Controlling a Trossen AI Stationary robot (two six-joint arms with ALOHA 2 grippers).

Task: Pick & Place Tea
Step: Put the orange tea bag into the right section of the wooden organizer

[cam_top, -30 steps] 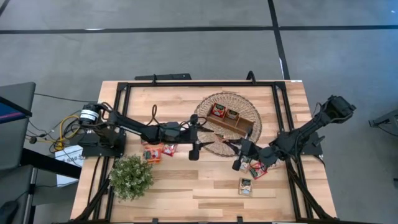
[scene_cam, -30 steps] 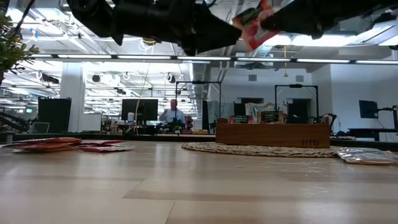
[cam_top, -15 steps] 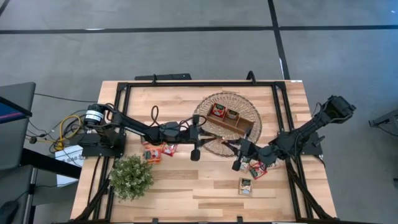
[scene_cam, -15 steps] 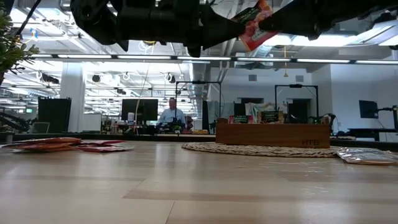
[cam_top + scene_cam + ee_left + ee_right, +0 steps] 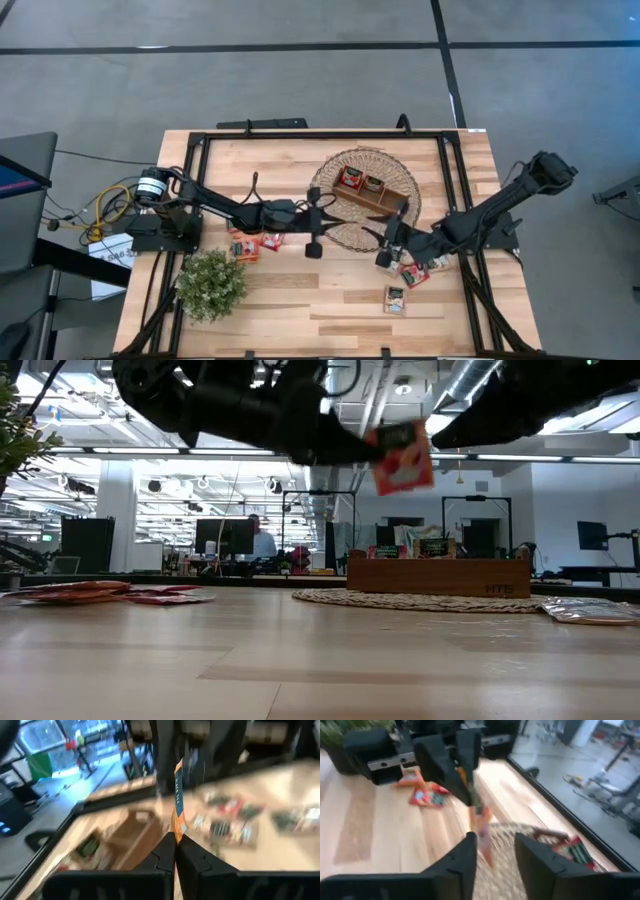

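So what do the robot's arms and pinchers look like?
Both arms are thin, dark and jointed, like black sticks with elbows. The left arm has a round silvery part and yellow and orange cables at its base. The right arm ends in a chunky black block at its far end. The left gripper and the right gripper each have two flat, matte black fingers.

Open-plan office: monitors (image 5: 222,536), desks behind.
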